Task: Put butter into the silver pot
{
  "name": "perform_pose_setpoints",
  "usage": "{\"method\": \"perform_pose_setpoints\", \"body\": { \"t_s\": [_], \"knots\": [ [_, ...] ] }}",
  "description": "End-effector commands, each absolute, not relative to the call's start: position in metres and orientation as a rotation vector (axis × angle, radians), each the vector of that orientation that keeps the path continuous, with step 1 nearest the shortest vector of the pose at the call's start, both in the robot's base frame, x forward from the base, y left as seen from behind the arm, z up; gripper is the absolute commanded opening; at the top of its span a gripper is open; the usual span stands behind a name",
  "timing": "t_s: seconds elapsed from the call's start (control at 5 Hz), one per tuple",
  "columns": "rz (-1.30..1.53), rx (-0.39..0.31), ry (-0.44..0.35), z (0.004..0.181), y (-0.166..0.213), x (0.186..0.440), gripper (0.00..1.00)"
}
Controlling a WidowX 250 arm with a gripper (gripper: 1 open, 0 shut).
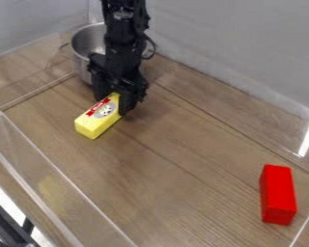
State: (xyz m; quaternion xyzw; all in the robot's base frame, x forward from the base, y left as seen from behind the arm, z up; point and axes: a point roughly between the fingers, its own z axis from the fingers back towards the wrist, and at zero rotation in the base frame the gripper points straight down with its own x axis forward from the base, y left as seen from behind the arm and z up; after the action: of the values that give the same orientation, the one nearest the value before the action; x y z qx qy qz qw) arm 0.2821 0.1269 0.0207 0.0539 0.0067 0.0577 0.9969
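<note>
1. The butter (pixel 99 117), a yellow block with a white and red label on its top face, lies flat on the wooden surface (pixel 183 164), a little toward 10 o'clock from the middle of the view, its long axis running from 7 o'clock to 1 o'clock.
2. The black gripper (pixel 119 99) hangs from the arm directly over the block's 1 o'clock end, its fingers spread and reaching down on either side of that end; whether the tips touch the block cannot be told.
3. The silver pot (pixel 88 42) stands at 11 o'clock near the back wall, partly hidden behind the arm, just beyond the butter and apart from it.
4. A plain red block (pixel 277 193) lies at 4 o'clock, well apart from the butter, the gripper and the pot.
5. Clear walls (pixel 15 89) border the surface.
</note>
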Motion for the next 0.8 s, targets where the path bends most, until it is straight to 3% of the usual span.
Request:
{"method": "perform_pose_setpoints", "body": {
  "t_s": [0.0,0.4,0.6],
  "knots": [
    [0.128,0.121,-0.021,0.037,0.129,0.282,0.0],
    [0.068,0.109,-0.02,0.023,0.149,0.279,0.0],
    [0.114,0.102,-0.02,0.027,0.151,0.277,0.0]
  ]
}}
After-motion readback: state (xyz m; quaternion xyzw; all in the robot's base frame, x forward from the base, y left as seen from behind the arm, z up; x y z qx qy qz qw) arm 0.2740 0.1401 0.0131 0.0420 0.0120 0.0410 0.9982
